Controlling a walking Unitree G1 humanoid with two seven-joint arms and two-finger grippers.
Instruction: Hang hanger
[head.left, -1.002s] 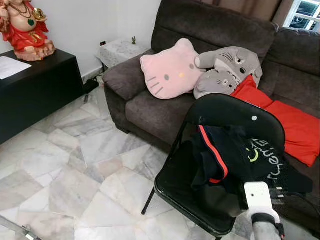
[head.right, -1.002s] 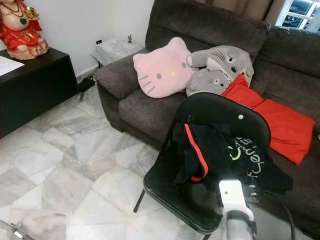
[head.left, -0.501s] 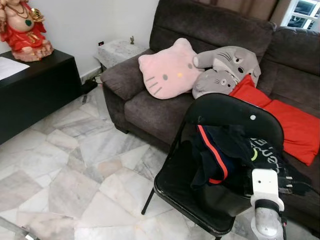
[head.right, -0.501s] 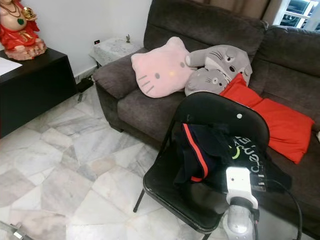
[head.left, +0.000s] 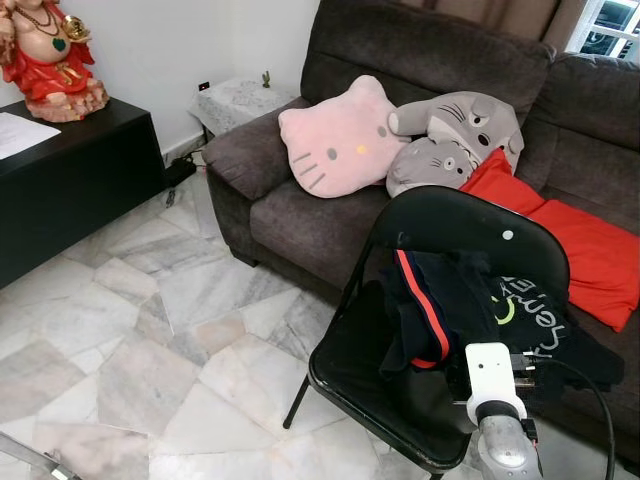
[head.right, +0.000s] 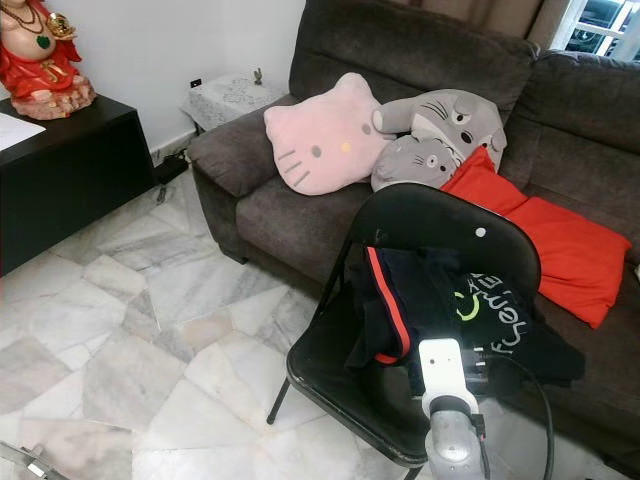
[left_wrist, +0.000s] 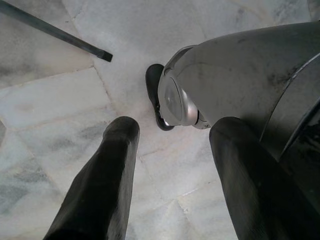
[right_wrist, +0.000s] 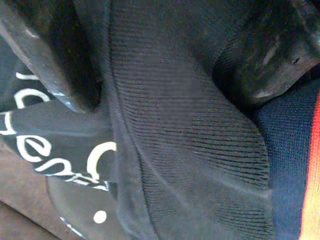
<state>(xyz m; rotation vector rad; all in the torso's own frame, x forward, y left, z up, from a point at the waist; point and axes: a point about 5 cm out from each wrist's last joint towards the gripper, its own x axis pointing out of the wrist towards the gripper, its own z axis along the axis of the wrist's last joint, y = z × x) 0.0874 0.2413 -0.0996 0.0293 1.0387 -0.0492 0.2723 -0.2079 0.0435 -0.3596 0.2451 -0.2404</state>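
Hanger could not be made out among the clothes, so its exact place was uncertain; it was most likely buried in the pile on the chair.

A dark sofa (head.left: 300, 215) stood behind, its seat taken up by a pink cushion (head.left: 335, 140), a grey cushion (head.left: 450, 135) and a red cushion (head.left: 580, 240), which probably explains why the laundry had been dumped elsewhere. In front of it stood a black folding chair (head.left: 470, 215), facing away from the sofa, with its back propping up the heap. The clothes (head.left: 440, 300) lay crumpled across the seat and against the back: a dark top with a red stripe, touching a black one with pale lettering.

The right arm (head.left: 490, 375) reached in over the front of the seat, low enough to get into the pile. The right gripper (right_wrist: 170, 95) had its fingers (right_wrist: 60, 75) spread fairly wide, astride a fold of dark ribbed cloth, apparently placed to close on whatever lay under it. Whether they were pressing the cloth could not be told.

The left gripper (left_wrist: 175, 130) hung idle beside the robot's own leg, fingers wide apart and empty over the marble floor (left_wrist: 60, 100).
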